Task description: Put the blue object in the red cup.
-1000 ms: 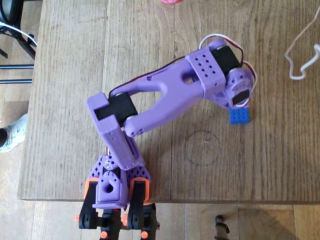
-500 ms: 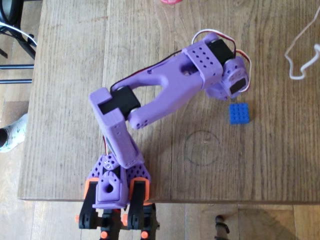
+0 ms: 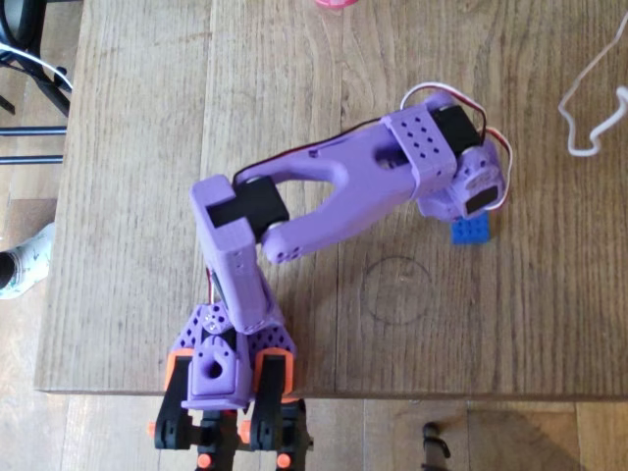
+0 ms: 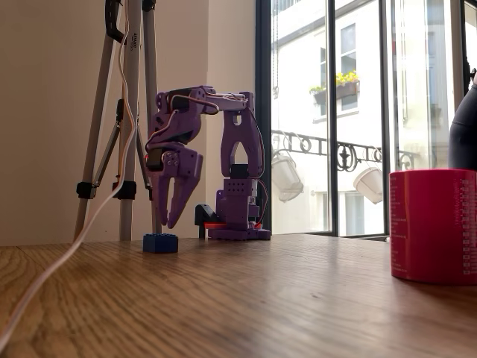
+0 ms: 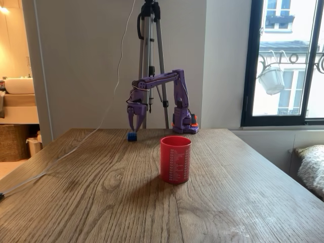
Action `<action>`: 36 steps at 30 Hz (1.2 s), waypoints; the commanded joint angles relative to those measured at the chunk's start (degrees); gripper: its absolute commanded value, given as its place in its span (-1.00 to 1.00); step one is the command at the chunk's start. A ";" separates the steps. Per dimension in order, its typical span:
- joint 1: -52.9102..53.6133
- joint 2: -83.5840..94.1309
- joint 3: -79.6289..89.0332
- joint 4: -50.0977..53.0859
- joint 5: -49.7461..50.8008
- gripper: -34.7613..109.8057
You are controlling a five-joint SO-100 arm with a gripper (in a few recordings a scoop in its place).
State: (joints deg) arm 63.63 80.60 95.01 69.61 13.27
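The blue brick [image 4: 160,243] lies flat on the counter [image 4: 246,298] directly beneath our tool [image 4: 175,216], whose fingers hang closed, pointing down and holding nothing, just above it, while the red cup [image 5: 175,159] stands well apart.

The gripper [image 4: 177,216] is hanging with fingers closed just above the blue object [image 4: 160,242], nothing crowding it. Bare table [image 5: 101,177] is lying between it and the red cup [image 5: 175,159]; a white cable [image 5: 66,154] is trailing off to one side.
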 commanded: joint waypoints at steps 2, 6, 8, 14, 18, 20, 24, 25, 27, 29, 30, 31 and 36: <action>-0.18 1.23 -3.78 2.02 -1.58 -0.25; -0.35 1.23 -3.78 4.13 -2.46 0.34; -0.62 1.23 -3.69 4.31 -2.90 0.34; -1.14 0.44 -3.69 6.15 -2.64 0.33; -1.32 -0.79 -3.43 6.77 -1.85 0.31; -1.76 -2.46 -3.25 6.77 -0.62 0.31; -2.72 -6.86 -3.34 5.19 1.32 0.28; -2.99 -7.82 -3.43 4.75 1.67 0.28; -3.43 -9.32 -3.60 3.69 1.93 0.27; -3.69 -10.55 -3.87 2.55 1.76 0.25; -3.69 -10.99 -4.04 2.02 1.58 0.24; -3.52 -11.43 -4.31 1.85 1.41 0.24; -2.11 -12.13 -5.36 0.88 0.79 0.14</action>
State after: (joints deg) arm 60.38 68.64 91.14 72.77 14.59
